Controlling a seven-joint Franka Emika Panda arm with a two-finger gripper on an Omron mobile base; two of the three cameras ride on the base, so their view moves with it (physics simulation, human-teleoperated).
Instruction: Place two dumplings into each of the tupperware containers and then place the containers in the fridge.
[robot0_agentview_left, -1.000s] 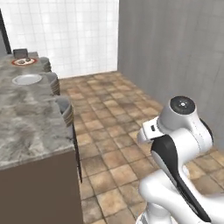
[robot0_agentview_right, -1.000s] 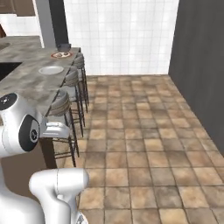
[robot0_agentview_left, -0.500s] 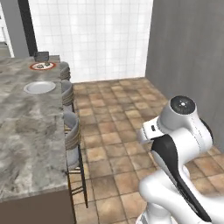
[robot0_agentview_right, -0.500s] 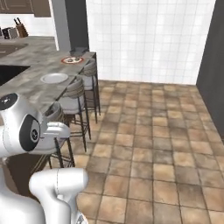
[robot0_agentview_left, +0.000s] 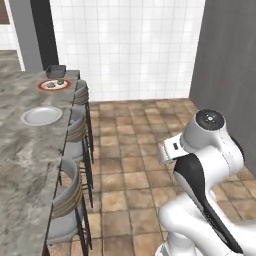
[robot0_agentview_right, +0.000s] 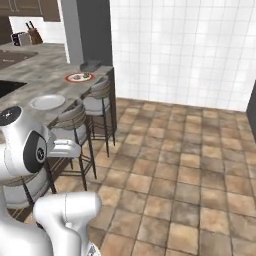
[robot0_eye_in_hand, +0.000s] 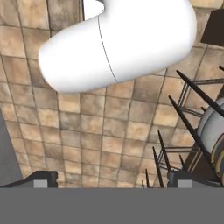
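Tupperware container (robot0_agentview_left: 56, 70) behind red-rimmed plate (robot0_agentview_left: 54, 84) on counter (robot0_agentview_left: 25, 150); stools (robot0_agentview_left: 77, 132) alongside; gripper (robot0_eye_in_hand: 111, 183) spread, empty.

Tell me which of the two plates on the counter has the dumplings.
The red-rimmed plate at the counter's far end, beside a dark tupperware container; small lumps sit on it. The plain white plate, nearer the robot, looks bare.

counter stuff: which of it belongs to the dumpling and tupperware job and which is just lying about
Belongs to the job:
- tupperware container, at the counter's far end
- dumplings, small lumps on the red-rimmed plate
- gripper, open, pointing at the floor

Lying about:
- white plate
- bar stools along the counter
- knife block, far back
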